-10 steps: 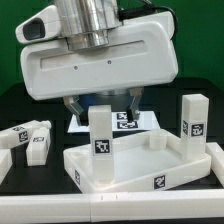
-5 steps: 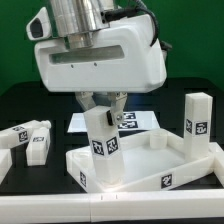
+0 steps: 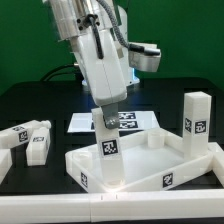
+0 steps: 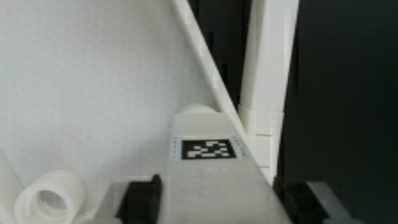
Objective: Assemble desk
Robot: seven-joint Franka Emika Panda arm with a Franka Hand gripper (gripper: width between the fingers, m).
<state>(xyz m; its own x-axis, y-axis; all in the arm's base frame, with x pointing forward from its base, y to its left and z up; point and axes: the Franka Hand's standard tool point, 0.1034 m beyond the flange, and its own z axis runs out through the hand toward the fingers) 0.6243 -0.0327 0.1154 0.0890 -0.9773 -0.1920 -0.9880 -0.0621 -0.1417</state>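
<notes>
The desk top (image 3: 168, 152) is a white rimmed rectangle lying flat near the table's front. My gripper (image 3: 106, 116) is shut on a white square leg (image 3: 106, 143), held upright in the top's corner at the exterior view's left. In the wrist view my gripper (image 4: 228, 205) has its dark fingers (image 4: 143, 200) on either side of the tagged leg (image 4: 210, 148), above the top's inner face (image 4: 98, 90) and beside a round socket (image 4: 50, 203). Another leg (image 3: 194, 118) stands upright at the exterior view's right. Two legs (image 3: 28, 138) lie at the left.
The marker board (image 3: 134, 121) lies behind the desk top. White blocks sit at the table's front left (image 3: 3, 165) and front right (image 3: 217, 160) edges. The table is black, with a green wall behind.
My gripper has turned about its vertical axis with the leg in it, from broadside to edge-on. The leg has turned with it.
</notes>
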